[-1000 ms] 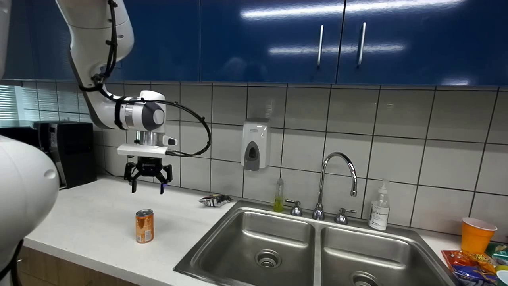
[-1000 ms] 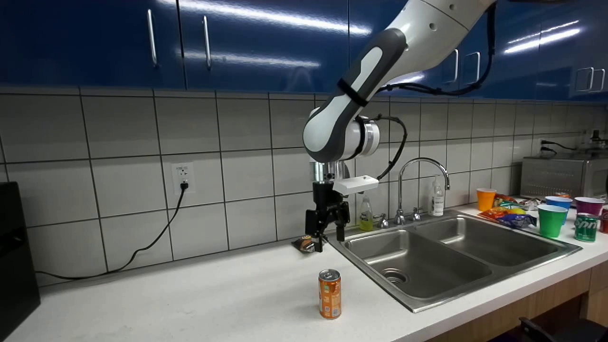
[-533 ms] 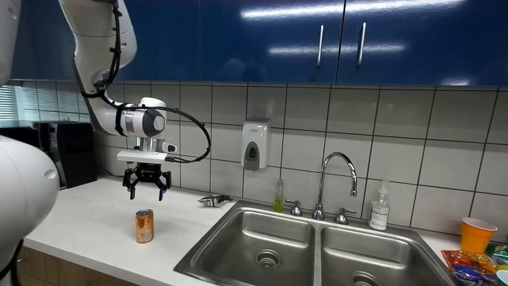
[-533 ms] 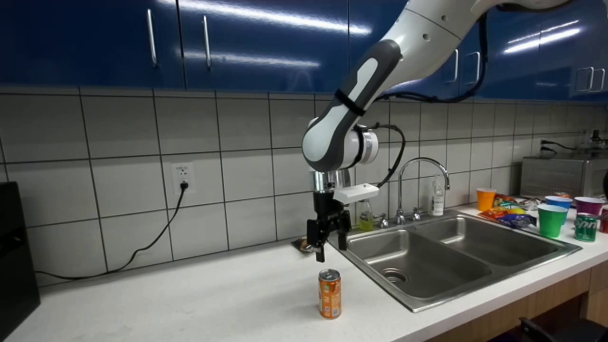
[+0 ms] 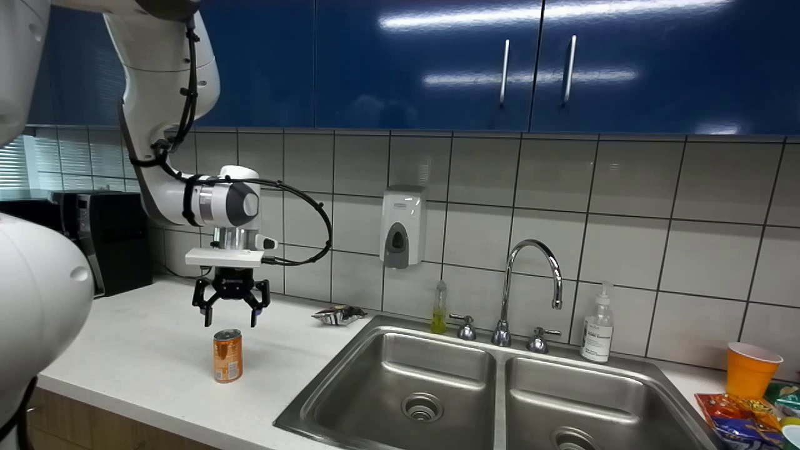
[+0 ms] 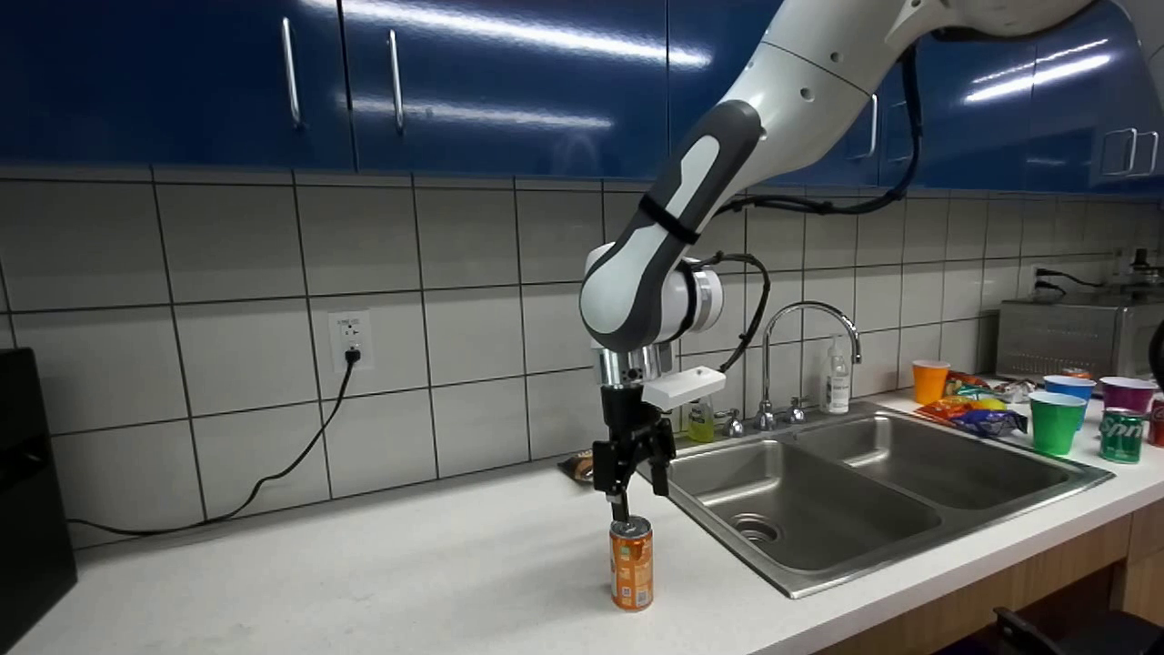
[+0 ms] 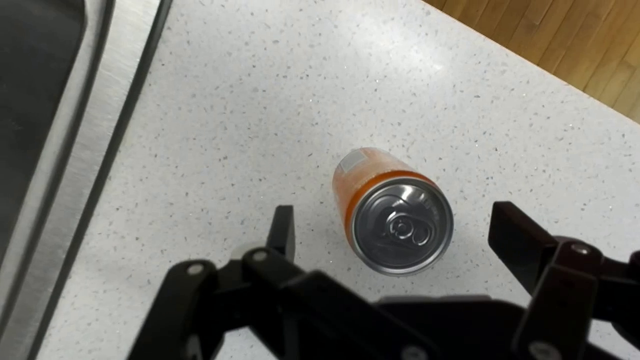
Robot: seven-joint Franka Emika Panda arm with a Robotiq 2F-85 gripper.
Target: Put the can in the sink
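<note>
The can (image 7: 400, 225) stands upright on the counter (image 7: 225, 125). Just above it is the gripper (image 5: 230, 322), jaws apart; the wrist view shows the can between them, but exact height is hard to judge. Farther from the can is the sink (image 5: 500, 400).

The orange, silver-topped can (image 5: 228, 357) stands upright, near but apart from the double-basin steel sink (image 5: 500, 394).

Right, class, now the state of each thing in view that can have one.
Robotiq gripper, open, holding nothing
Orange soda can, upright, seemingly unopened
Gooseneck faucet, no visible flow
Blue cabinet doors, shut
Black power plug, in wall outlet
Clear bottle of yellow liquid, upright
Pump bottle, upright
Orange cup, upright
Green cup, upright
Blue cup, upright
Purple cup, upright
Green soda can, upright
</note>
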